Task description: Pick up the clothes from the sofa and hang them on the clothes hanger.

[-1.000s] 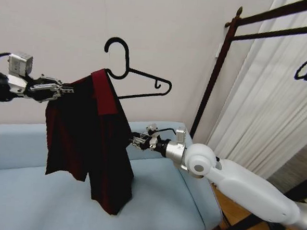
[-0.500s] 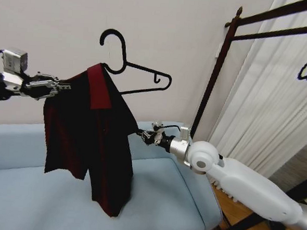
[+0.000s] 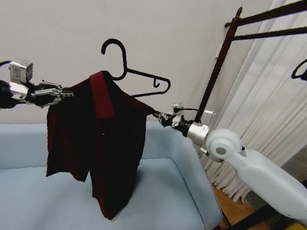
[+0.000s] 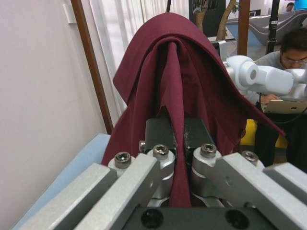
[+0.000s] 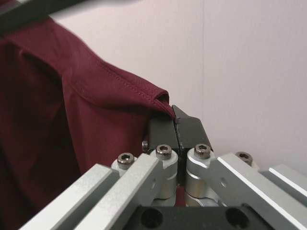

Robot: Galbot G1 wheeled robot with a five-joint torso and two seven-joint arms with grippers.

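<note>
Since the earlier frame the dark red shirt (image 3: 105, 143) has been spread wider and its right edge raised. At centre left it is clamped by the closed left gripper (image 3: 67, 93). Right of centre its edge is pinched by the closed right gripper (image 3: 161, 117). The black hanger (image 3: 137, 75) is judged half dressed; its bare arm must be covered next.

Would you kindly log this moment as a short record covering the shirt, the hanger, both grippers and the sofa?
shirt: dark red, held up over the sofa, stretched sideways
hanger: black, one arm under the shirt's collar, other arm bare
left gripper: jaws shut on the shirt's edge
right gripper: jaws shut on the opposite edge
sofa: light blue, below the shirt
</note>
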